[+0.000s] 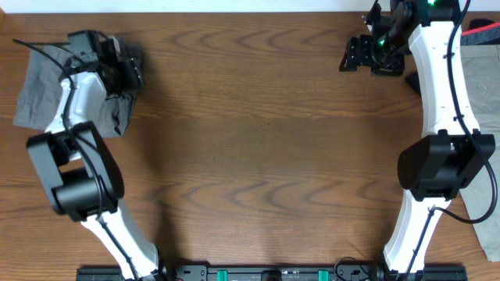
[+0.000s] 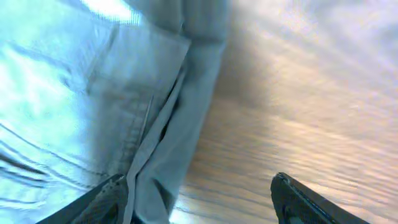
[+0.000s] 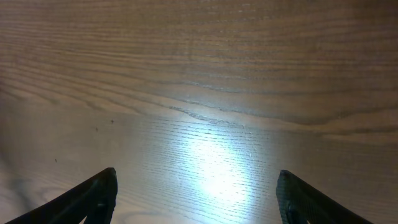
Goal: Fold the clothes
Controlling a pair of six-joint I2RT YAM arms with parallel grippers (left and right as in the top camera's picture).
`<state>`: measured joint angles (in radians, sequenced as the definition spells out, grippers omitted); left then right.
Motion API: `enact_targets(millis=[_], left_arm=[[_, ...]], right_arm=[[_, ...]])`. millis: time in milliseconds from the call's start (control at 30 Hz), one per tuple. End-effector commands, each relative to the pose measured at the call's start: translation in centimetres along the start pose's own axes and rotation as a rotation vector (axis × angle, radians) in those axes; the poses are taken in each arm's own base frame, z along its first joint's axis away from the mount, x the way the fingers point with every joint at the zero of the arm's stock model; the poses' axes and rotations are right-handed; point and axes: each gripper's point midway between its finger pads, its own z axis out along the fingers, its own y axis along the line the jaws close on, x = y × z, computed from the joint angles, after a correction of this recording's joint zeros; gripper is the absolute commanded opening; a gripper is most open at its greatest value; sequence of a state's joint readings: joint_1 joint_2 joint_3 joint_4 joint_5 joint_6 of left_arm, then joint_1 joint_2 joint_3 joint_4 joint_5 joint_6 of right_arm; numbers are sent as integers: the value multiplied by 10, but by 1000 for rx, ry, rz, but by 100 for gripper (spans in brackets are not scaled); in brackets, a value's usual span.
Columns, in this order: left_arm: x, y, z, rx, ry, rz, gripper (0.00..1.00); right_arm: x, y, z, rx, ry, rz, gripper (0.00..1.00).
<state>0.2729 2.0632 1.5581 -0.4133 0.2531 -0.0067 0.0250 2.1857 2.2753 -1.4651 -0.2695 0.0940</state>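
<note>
The clothes in reach are grey shorts, lying folded at the table's far left corner, partly hidden under my left arm. In the left wrist view the grey shorts fill the left half, with a stitched seam and a folded edge running down toward my left finger. My left gripper hovers over the garment's right edge, open; the cloth edge lies just inside the left finger, and nothing is clamped. My right gripper is open over bare wood at the far right, holding nothing.
More pale cloth lies along the table's right edge, beside my right arm. A red item sits at the far right corner. The wooden tabletop spreads between the two arms.
</note>
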Motion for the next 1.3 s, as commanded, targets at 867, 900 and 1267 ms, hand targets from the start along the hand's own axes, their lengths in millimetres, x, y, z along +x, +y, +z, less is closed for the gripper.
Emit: enact_targets(millis=[867,900,1267], left_arm=[[48,42,-2,-101,181,-107,29],[49,42,0,-102,187,-114,29],[55,35,8,-57,206,-143,29]], right_arm=[[0,5,-3,1,-7,-44,79],[0,5,-3,1,-7,-45,79],[-3,5,-3,0,-16,-54,79]])
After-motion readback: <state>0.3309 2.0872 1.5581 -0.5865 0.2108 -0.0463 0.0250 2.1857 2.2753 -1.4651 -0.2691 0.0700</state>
